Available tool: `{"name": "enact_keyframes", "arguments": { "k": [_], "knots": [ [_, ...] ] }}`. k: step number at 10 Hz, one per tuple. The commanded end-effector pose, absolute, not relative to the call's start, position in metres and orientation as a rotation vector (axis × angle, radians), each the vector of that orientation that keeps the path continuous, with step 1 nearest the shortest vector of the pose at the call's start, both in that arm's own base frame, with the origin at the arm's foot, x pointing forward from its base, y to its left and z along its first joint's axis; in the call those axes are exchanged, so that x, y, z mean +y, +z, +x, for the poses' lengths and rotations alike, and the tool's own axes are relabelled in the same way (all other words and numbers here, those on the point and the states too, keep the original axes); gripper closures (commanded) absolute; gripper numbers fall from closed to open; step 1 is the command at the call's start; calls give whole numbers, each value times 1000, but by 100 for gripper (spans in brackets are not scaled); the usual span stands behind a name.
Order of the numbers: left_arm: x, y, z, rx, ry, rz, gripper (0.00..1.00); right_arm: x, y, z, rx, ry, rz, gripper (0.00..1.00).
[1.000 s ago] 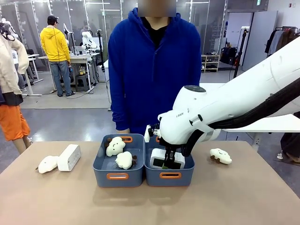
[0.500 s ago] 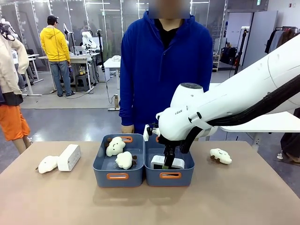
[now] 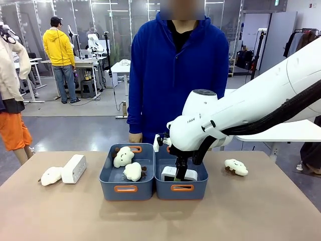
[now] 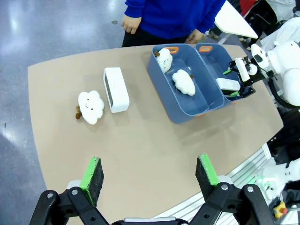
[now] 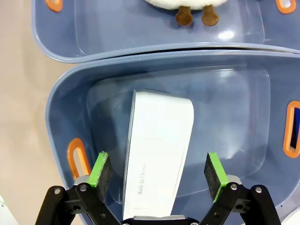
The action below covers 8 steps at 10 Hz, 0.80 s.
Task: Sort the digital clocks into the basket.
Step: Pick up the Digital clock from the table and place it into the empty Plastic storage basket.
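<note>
White digital clocks (image 3: 73, 168), blue-grey baskets (image 3: 164, 191) with orange handles (image 3: 181, 188), white-and-brown plush toys (image 3: 235, 166), beige table (image 3: 160, 221)

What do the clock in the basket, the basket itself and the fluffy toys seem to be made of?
Digital clock: hard white plastic, smooth satin shell with small print on it. Basket: moulded blue-grey plastic, fairly glossy, judging by the soft sheen on its floor. Plush toys: soft fluffy white fabric, matte, probably stuffed.
</note>
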<state>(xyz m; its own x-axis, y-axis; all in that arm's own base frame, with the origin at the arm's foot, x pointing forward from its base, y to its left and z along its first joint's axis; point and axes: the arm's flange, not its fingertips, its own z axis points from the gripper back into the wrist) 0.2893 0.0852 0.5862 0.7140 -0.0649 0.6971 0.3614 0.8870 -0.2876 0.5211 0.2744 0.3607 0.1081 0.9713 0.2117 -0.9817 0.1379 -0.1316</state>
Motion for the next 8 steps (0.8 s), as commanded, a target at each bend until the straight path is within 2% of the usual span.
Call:
{"name": "enact_keyframes", "arguments": {
  "k": [1, 6, 8],
  "knots": [
    [86, 586, 288, -734, -259, -412, 0, 274, 360, 522, -281, 1436, 39, 0],
    [86, 586, 288, -734, -259, -412, 0, 274, 361, 521, -272, 1437, 46, 0],
    [86, 586, 288, -734, -259, -412, 0, 209, 412, 481, -368, 1377, 121, 0]
  ]
}}
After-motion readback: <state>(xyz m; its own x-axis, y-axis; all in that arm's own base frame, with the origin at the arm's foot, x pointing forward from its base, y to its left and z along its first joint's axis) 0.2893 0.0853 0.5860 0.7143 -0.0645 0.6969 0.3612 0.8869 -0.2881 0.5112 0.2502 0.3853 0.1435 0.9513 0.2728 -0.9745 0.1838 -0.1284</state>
